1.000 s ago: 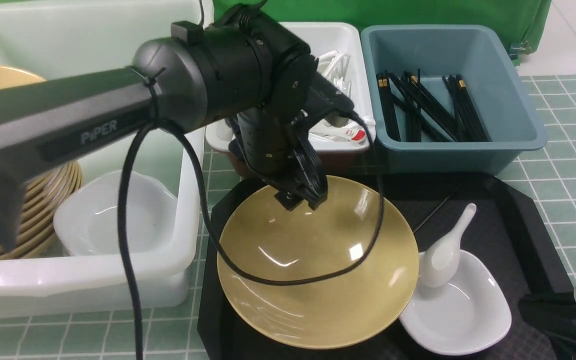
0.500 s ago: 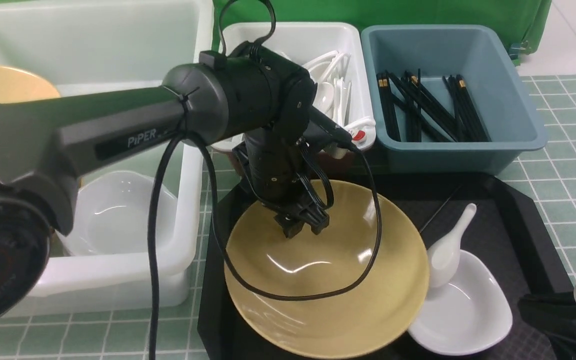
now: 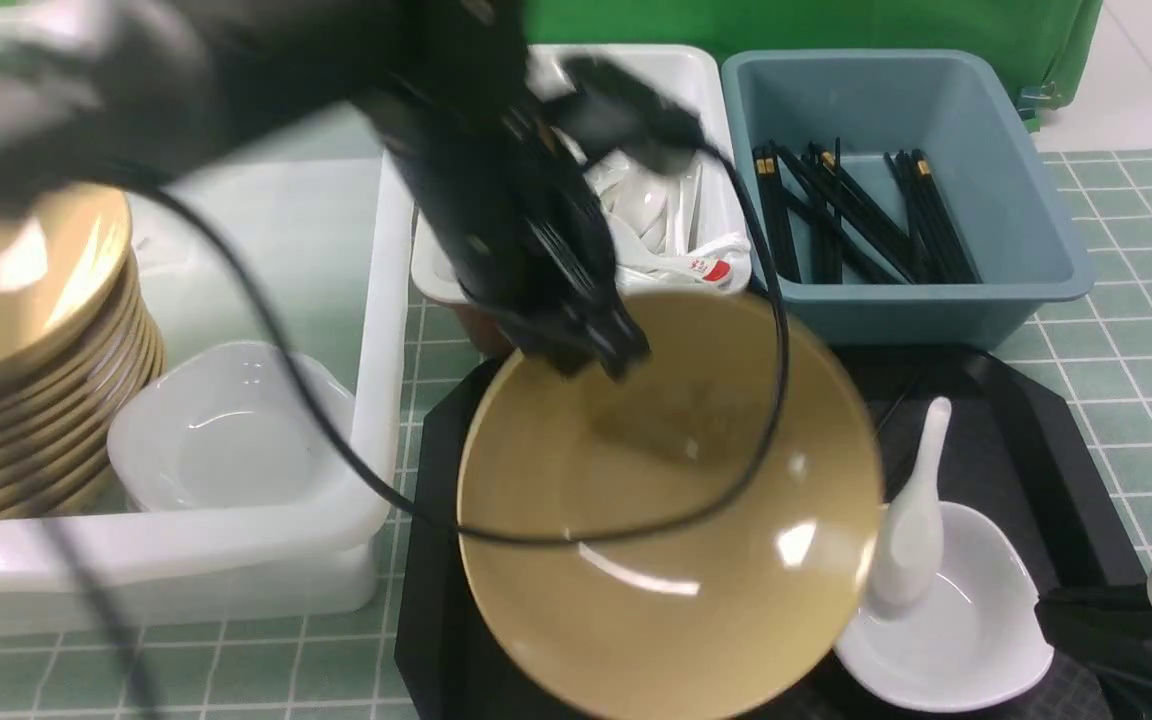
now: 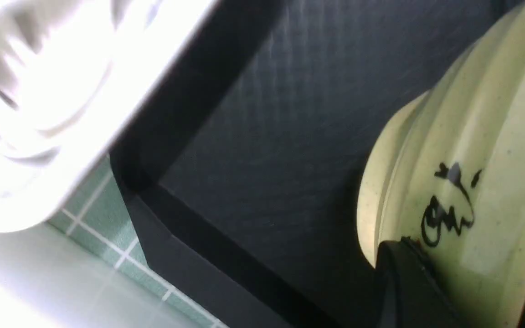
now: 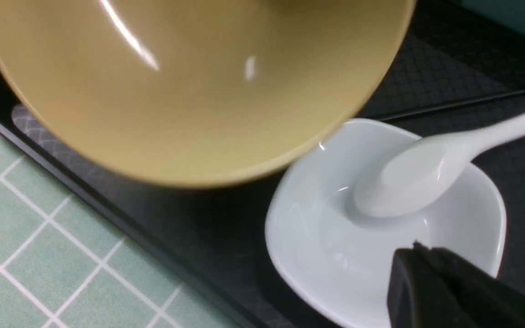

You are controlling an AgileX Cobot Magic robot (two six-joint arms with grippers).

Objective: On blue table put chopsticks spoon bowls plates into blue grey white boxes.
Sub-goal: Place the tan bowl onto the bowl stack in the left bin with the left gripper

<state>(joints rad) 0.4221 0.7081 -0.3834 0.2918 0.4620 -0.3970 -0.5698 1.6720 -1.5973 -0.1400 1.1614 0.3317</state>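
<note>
While the left gripper (image 3: pixel 601 355) is clamped shut on the tan bowl (image 3: pixel 671 510), pinching its rim at about 11 o'clock, the bowl hangs tilted over the black tray (image 3: pixel 1026 420) with its glossy inside turned toward us. From the left wrist view we see its ribbed underside and foot ring, a black handwritten mark on them, and one black finger (image 4: pixel 404 282) pressed against the outer wall. The arm's cable (image 3: pixel 766 400) loops across the bowl's mouth.

At 4 o'clock from the bowl, a white plate (image 3: pixel 966 640) sits on the tray, and the bowl's rim overlaps its near edge. A white soup spoon (image 3: pixel 911 530) lies with its scoop in that plate and its handle pointing to 12 o'clock. Just beyond it a lone chopstick (image 5: pixel 449 105) lies on the tray floor.

Behind the tray at 1 o'clock stands the slate-blue box (image 3: pixel 1026 190), holding a bundle of chopsticks (image 3: pixel 856 215). At 12 o'clock the white box (image 3: pixel 706 70) holds more spoons. At 9 o'clock the large translucent box (image 3: pixel 376 300) holds a stack of tan bowls (image 3: pixel 26 340) and another white plate (image 3: pixel 226 430) beside it. All rest on the green-checked table (image 3: pixel 1136 350).

The right gripper (image 5: pixel 419 269) hovers at 5 o'clock over the plate on the tray, jaws closed and empty.
</note>
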